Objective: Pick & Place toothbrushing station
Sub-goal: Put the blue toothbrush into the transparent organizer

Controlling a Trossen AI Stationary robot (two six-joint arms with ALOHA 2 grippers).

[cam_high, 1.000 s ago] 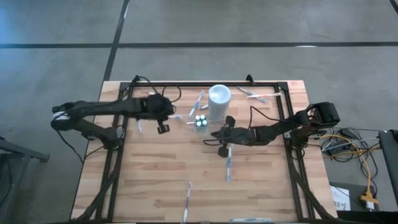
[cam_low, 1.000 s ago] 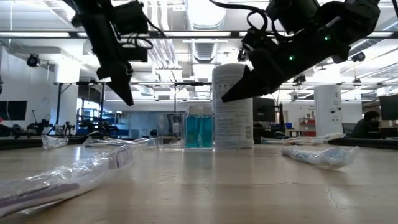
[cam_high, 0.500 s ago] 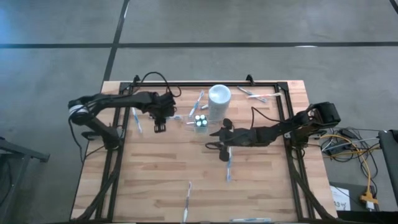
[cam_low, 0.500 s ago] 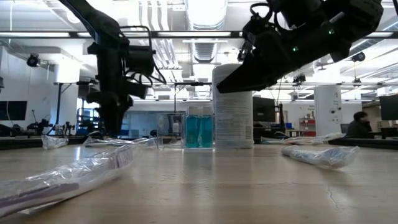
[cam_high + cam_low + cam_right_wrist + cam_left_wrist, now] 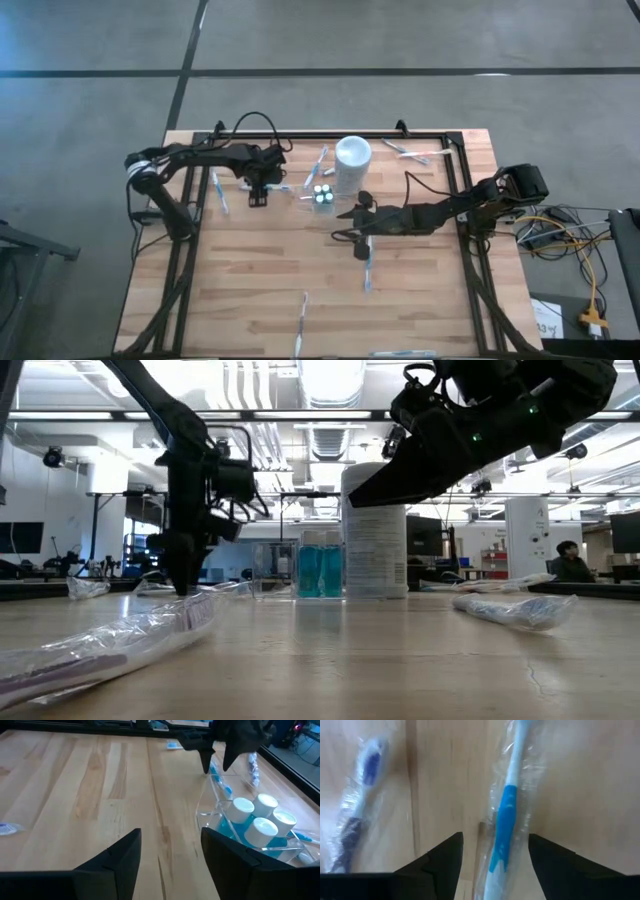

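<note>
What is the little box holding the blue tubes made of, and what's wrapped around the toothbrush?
The little box looks like clear hard plastic, perhaps acrylic: you can see the blue tubes and the wood through its straight, glossy walls. The toothbrush seems wrapped in thin, crinkly clear plastic film, which shows shiny wrinkles; its handle looks like smooth blue-and-white plastic.

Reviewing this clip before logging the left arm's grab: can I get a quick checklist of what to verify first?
1. Left pincer open: ok.
2. Wrapped toothbrush lies between its fingers: ok.
3. Fingers touching the wrapper: cannot tell.
4. Right pincer open and empty, hovering over the table: ok.
5. Clear holder upright with capped tubes inside: ok.
6. White cup standing beside the holder: ok.
</note>
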